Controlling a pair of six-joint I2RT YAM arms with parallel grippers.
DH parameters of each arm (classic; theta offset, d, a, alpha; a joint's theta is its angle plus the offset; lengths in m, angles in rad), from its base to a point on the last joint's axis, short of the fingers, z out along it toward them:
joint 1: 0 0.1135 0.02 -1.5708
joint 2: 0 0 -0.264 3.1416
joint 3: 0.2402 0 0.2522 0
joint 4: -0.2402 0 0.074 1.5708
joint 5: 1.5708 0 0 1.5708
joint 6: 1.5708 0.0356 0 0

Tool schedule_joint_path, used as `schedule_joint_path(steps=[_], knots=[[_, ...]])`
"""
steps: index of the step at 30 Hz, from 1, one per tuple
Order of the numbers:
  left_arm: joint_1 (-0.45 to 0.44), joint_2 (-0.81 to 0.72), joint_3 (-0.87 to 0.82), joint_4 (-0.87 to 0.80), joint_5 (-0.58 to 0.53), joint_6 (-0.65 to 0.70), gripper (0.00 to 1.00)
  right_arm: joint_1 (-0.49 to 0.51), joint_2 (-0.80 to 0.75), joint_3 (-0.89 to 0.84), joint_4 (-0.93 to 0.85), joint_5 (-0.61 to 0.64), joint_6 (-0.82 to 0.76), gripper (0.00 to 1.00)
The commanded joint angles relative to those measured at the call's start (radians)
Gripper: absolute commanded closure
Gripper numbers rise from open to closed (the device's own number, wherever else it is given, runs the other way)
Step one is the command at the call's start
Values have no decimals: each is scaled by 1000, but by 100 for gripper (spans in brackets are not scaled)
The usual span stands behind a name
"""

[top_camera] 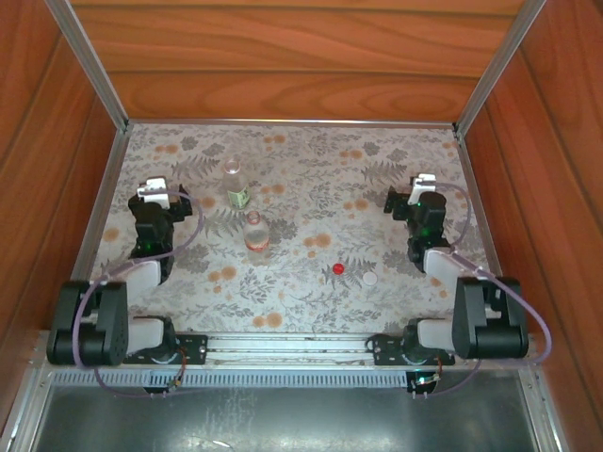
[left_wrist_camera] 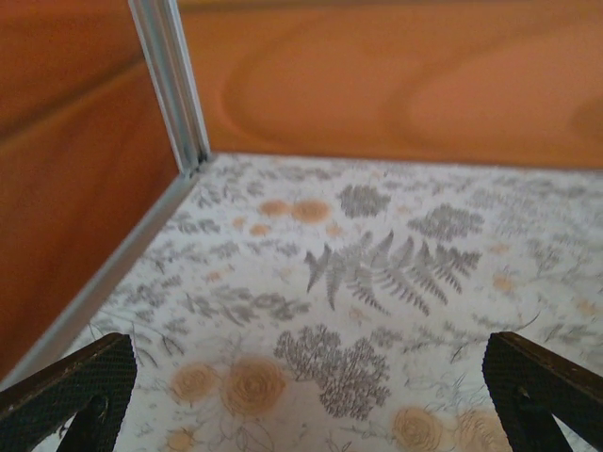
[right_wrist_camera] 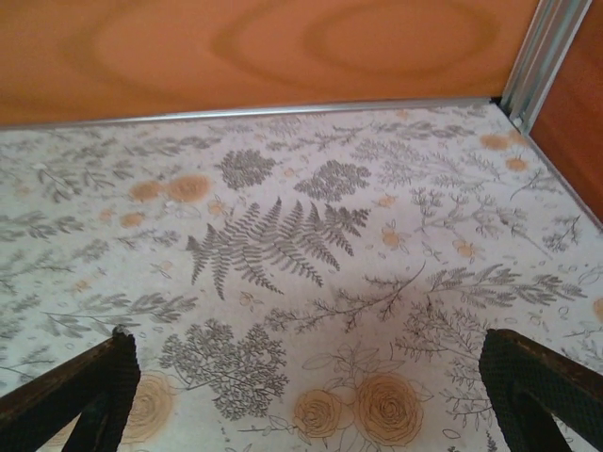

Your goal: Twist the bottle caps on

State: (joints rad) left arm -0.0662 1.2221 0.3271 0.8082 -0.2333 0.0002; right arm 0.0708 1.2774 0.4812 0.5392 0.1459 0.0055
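Note:
Two clear bottles stand near the middle of the table: one with a green-and-white label (top_camera: 236, 186) and, just in front of it, one with a pinkish-red label (top_camera: 255, 231). A red cap (top_camera: 338, 268) and a white cap (top_camera: 371, 279) lie on the tabletop to the right of them. My left gripper (top_camera: 155, 191) rests open at the left, beside the green-labelled bottle; its jaws stand wide over bare tabletop (left_wrist_camera: 311, 405). My right gripper (top_camera: 416, 185) stands open at the right, behind the caps, nothing between its fingers (right_wrist_camera: 306, 405).
Wooden walls with aluminium posts (top_camera: 92, 61) enclose the floral-print table (top_camera: 301, 311) on three sides. An aluminium rail (top_camera: 283, 345) carries the arm bases along the near edge. In the left wrist view the back-left corner post (left_wrist_camera: 174, 85) is close ahead.

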Motion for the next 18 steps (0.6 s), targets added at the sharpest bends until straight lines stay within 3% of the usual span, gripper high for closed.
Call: schedule_joint_path(steps=[1,7,11,18], knots=[[-81,-121,24,-131,-75,58,0,30,-79,56,-194,-60,-15,0],[-220,-375,90,-381,-131,58,0,123,-166,205,-542,-128,18,0],[-279,-501,148,-536,-108,27,0,225,-205,240,-597,-214,27,0],[-303,-569,285,-830,5,-47,0,455,-174,346,-603,-345,21,0]])
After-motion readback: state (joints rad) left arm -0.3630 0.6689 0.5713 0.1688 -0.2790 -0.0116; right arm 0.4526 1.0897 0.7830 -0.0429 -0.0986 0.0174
